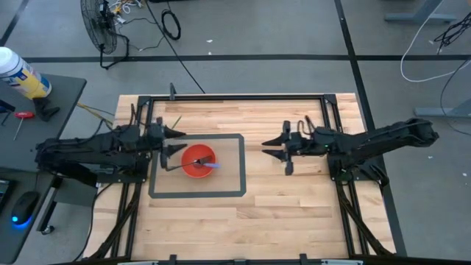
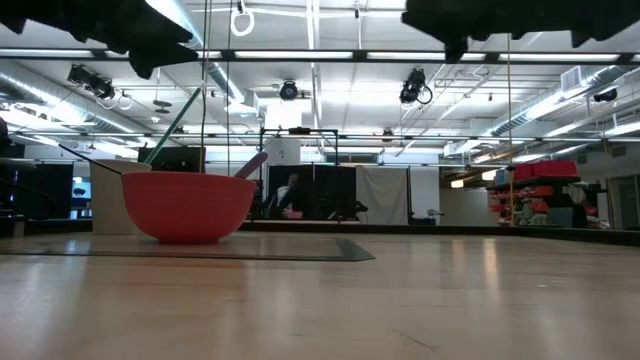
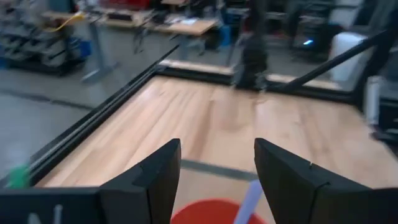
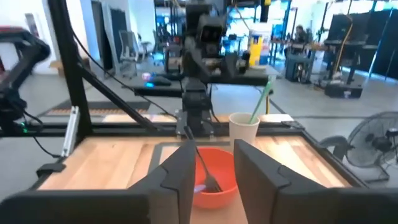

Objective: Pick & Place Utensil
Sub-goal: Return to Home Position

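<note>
**High view.** The left arm is stretched well above the left side of the bench (image 1: pixel 294 213). The left end effector (image 1: pixel 176 142) is held over the corner of the transparent mat (image 1: pixel 229 180) nearest it, with its fingers half open and empty, just beside the orange bowl (image 1: pixel 197 160). The right arm is laid out likewise on the right. The right end effector (image 1: pixel 265 147) is pointed at the bowl from just outside the mat's edge, with its fingers parted. The silver fork (image 1: pixel 180 165) lies in the bowl with its long axis slanted and its handle projecting over the rim toward the left arm. A pale bluish utensil (image 1: pixel 211 166) rests at the bowl's opposite side. The green straw (image 1: pixel 179 120) slants toward the picture's top right. A white can (image 1: pixel 18 70) with a blue and yellow label stands on a side table, and its writing is too small to be read.

**Low view.** The bowl (image 2: pixel 187 205) stands on the mat. The gray cup (image 2: pixel 105 195) is partly hidden behind it, and the straw (image 2: pixel 170 128) leans up to the right.

**Left wrist view.** The left end effector (image 3: pixel 216 144) is shown half open above the bowl's rim (image 3: pixel 205 211).

**Right wrist view.** A narrower gap is shown at the right end effector (image 4: pixel 214 149), and nothing is held. Beyond it the fork (image 4: pixel 208 171) lies in the bowl (image 4: pixel 217 180). The cup (image 4: pixel 244 134) stands upright just beside the bowl, with the straw (image 4: pixel 262 99) tilted out of it.
</note>
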